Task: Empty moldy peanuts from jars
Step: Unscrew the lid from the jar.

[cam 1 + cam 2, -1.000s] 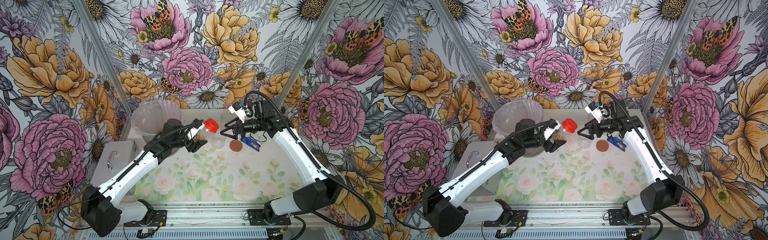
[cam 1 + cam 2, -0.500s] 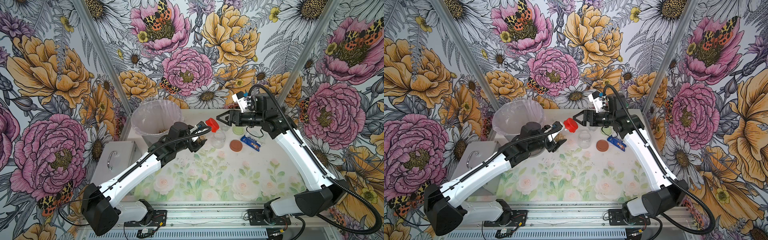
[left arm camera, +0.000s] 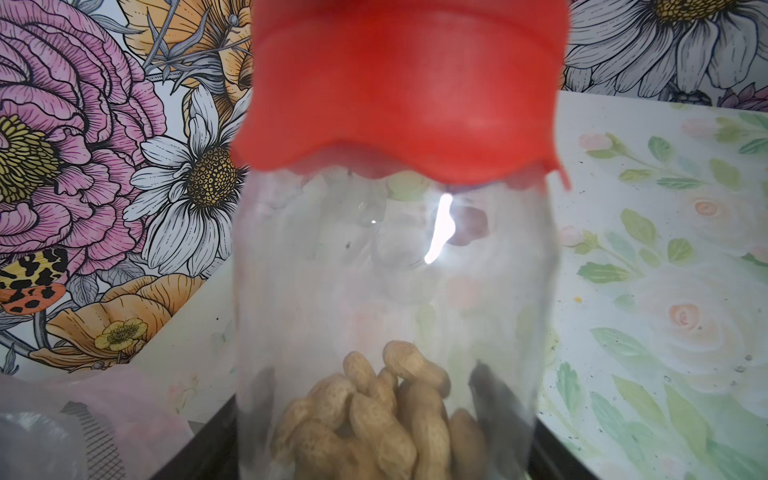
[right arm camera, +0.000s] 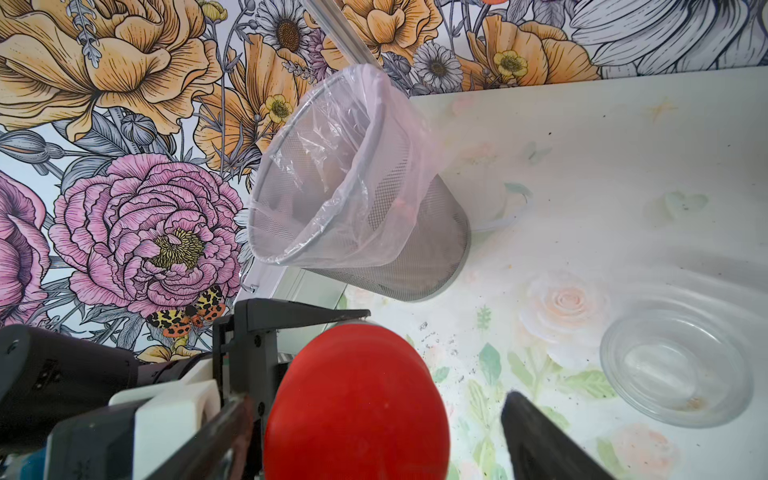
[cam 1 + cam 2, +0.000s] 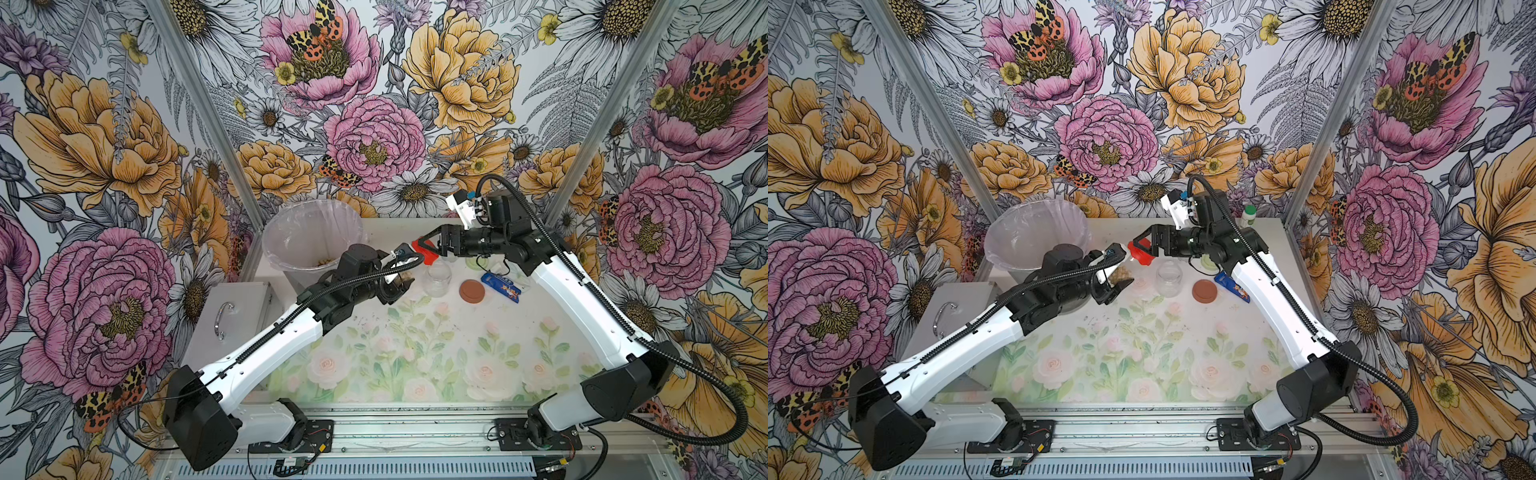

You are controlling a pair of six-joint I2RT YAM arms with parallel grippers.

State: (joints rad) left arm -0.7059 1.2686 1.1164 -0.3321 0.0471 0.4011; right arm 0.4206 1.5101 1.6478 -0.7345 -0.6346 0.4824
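Moldy peanuts (image 3: 374, 415) are lying heaped at the closed bottom end of the red-lidded jar (image 3: 395, 270), next to the left gripper (image 5: 1121, 274). That gripper is clamping the clear jar by its base, one dark finger (image 3: 494, 395) pressing each side of the glass. The jar is hanging above the table (image 5: 415, 353) just beside the lined bin (image 5: 311, 237). It is tipping far over, so the red lid (image 5: 424, 253) is pointing toward the right arm. The lid is sitting on the jar's mouth.

The right gripper (image 5: 1144, 245) is reaching in level, its jaws standing spread on either side of the red lid. In the right wrist view one finger (image 4: 540, 440) is standing clearly apart from the lid. The other seems to be almost touching the lid, though the blur is making that hard to judge.

More peanuts are showing at the bottom of the bin in a top view. An empty jar (image 5: 437, 277) is standing upright and lidless on the table, near the raised jar. A brown lid (image 5: 472, 291) is lying flat just beside it, and a blue packet (image 5: 500, 286) is lying just past the lid.
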